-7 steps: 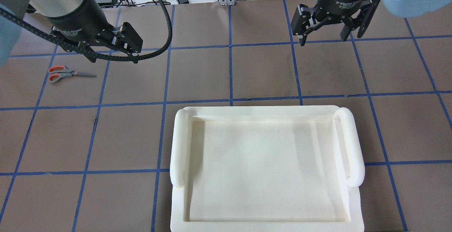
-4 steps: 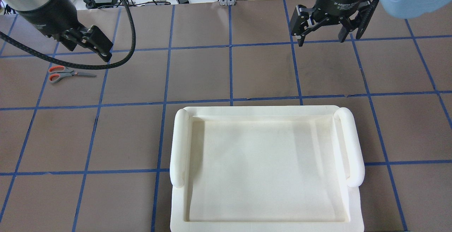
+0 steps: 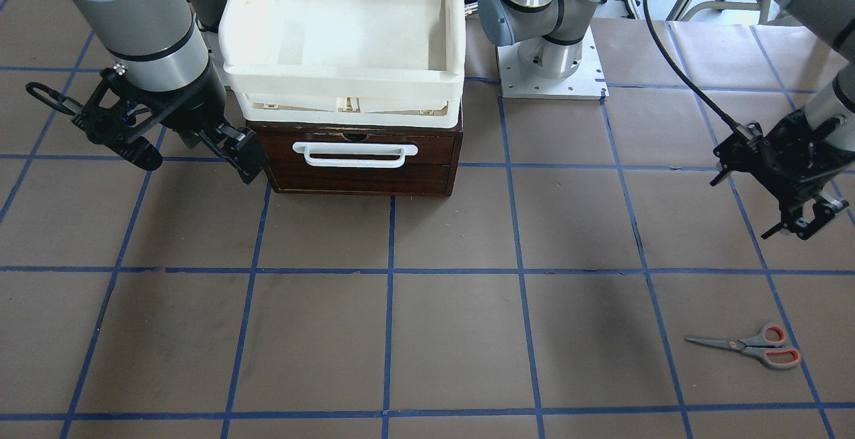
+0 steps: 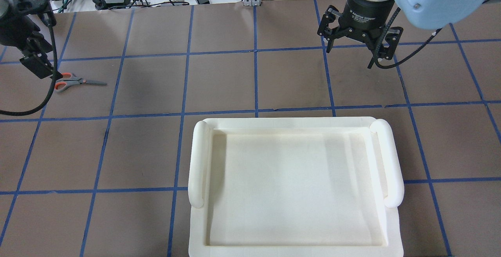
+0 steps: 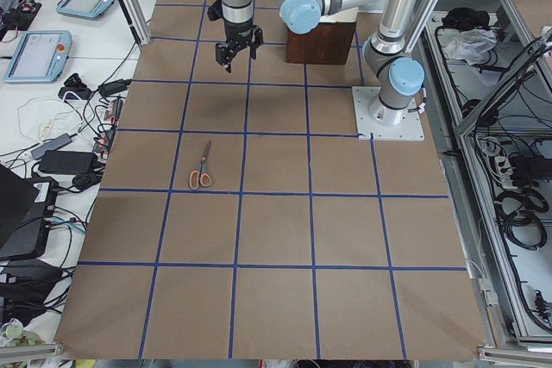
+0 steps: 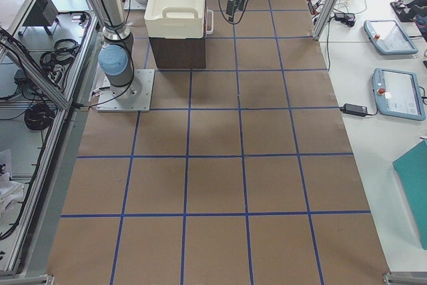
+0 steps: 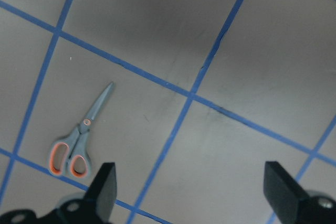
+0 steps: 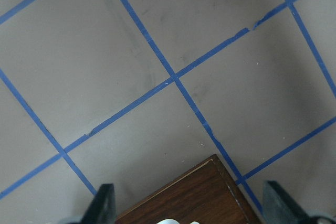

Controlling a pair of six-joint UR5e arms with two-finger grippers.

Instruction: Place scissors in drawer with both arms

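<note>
1. Overhead: the left gripper (image 4: 37, 65) has swung out toward nine o'clock and now hangs just beside the scissors (image 4: 78, 81). The right gripper (image 4: 352, 53) has twisted at one o'clock.
2. Front-facing: the drawer (image 3: 401, 175) sits closed at eleven o'clock under a cream tray (image 3: 344, 81), with the right gripper near its corner, fingers apart.
3. Left wrist: fingers spread wide, scissors lying flat at eight o'clock, untouched.
4. To my eye nothing is done yet; grasping, opening and placing all remain.
</note>
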